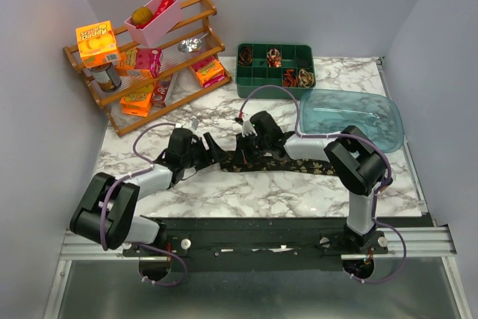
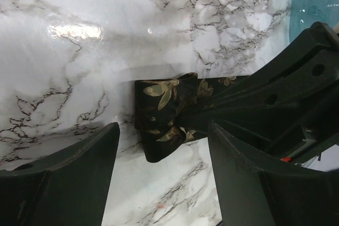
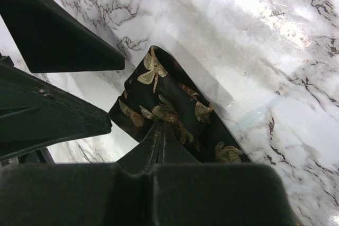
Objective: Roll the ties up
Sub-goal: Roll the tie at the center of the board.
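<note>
My right fingers (image 3: 159, 157) pinched the tie's (image 3: 164, 110) folded end, perhaps its first turn. My left fingers (image 2: 69, 170) stood open around it; turning tightly and squarely mattered.

Tie (image 1: 276, 163): black, gold leaf-and-flower pattern.
Table (image 1: 224, 192): white marble, grey-black veining.
Tray (image 1: 261, 91), behind the tie: dark green.
Tub (image 1: 351, 113), right of the tie: translucent teal.
Rack (image 1: 179, 99), left-behind the tie: brown wood.
Cables (image 1: 137, 143): purple.

Left arm (image 1: 153, 178), right arm (image 1: 360, 211): black joint housings, pale grey links. Thin purple cables (image 1: 271, 87) loop along both. Black base plate (image 1: 254, 233), silver screws, at 6 o'clock. Matte black, wedge-shaped gripper fingers (image 2: 63, 183).
</note>
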Available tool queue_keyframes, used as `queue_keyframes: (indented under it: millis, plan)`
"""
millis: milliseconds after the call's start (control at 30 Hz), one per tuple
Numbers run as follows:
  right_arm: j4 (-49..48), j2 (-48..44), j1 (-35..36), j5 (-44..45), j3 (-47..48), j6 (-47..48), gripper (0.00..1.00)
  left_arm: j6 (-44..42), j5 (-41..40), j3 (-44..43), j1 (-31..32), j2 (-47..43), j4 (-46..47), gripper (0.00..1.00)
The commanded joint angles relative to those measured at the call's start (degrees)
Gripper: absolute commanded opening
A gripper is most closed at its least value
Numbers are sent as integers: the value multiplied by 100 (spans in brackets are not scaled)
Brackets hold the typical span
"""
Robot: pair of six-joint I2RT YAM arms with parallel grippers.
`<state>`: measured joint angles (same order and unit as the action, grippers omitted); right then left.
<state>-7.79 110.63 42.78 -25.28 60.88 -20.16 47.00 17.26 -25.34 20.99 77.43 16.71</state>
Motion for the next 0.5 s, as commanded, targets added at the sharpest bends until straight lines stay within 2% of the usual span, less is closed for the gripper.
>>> queue_keyframes:
  millis: [0,333,467]
  plan:
    - [182,143,28,207,126,-5,1,2,67,100,-34,237,192,75]
    - [243,134,28,269,117,-5,1,353,366,407,-34,940,1386,67]
    - [243,47,37,216,161,4,1,424,244,539,-34,950,1537,65]
